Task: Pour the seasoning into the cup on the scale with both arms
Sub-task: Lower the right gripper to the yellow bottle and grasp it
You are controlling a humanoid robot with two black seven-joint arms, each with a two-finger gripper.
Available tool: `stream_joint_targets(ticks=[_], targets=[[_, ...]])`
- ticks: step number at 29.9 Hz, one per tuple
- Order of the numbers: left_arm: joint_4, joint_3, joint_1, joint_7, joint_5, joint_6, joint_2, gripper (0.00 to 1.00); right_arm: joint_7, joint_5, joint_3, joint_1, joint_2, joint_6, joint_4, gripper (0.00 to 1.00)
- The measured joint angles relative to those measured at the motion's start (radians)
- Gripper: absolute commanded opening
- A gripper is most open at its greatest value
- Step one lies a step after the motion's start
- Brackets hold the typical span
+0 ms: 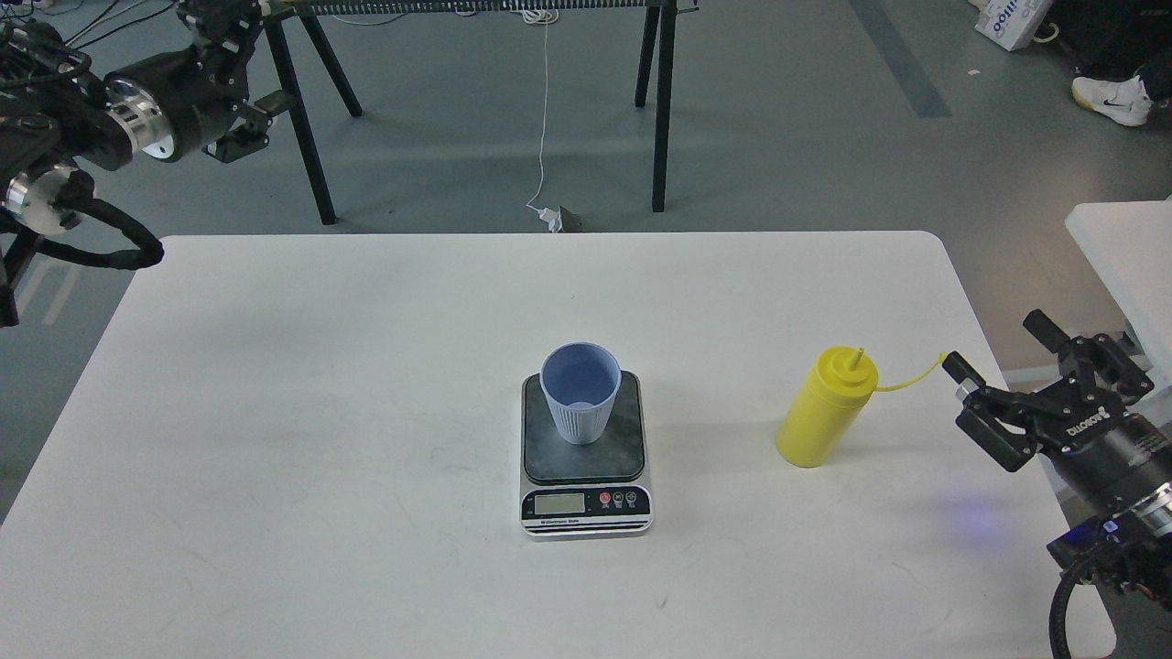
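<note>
The yellow seasoning bottle [824,414] stands upright on the white table [320,412], right of centre, with its tethered cap hanging off to the right. The light blue-grey cup [580,403] stands upright on the scale's dark plate [625,453], and the scale's silver front faces me. My right gripper [996,346] is open and empty just right of the bottle, near the cap tip, not touching the bottle. My left gripper [243,73] is raised beyond the table's far left corner, far from the cup, and its jaws look spread and empty.
A black trestle frame [661,110] stands on the grey floor behind the table, with a white cable [546,110] hanging down. A second white surface [1126,247] is at the right edge. A person's shoe [1112,96] shows at top right.
</note>
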Motion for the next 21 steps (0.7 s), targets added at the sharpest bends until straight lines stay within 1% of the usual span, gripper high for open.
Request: stream_joint_targets(ticks=[4,6,13,21], targets=[[0.001,0.001,0.006,0.0,0.0,0.0,0.001,1.0,0.0,-0.025,-0.049,-0.024,0.018,0.001,-0.058,0.99],[0.001,0.001,0.008,0.0,0.0,0.0,0.001,1.0,0.0,-0.039,-0.078,-0.022,0.046,0.001,-0.112,0.99],[0.001,0.0,0.014,0.0,0.0,0.0,0.004,1.0,0.0,-0.108,-0.134,0.048,0.148,0.001,-0.282,0.99],[0.001,0.001,0.031,0.0,-0.001,0.0,0.01,1.0,0.0,-0.185,-0.144,0.106,0.223,0.001,-0.344,0.99]])
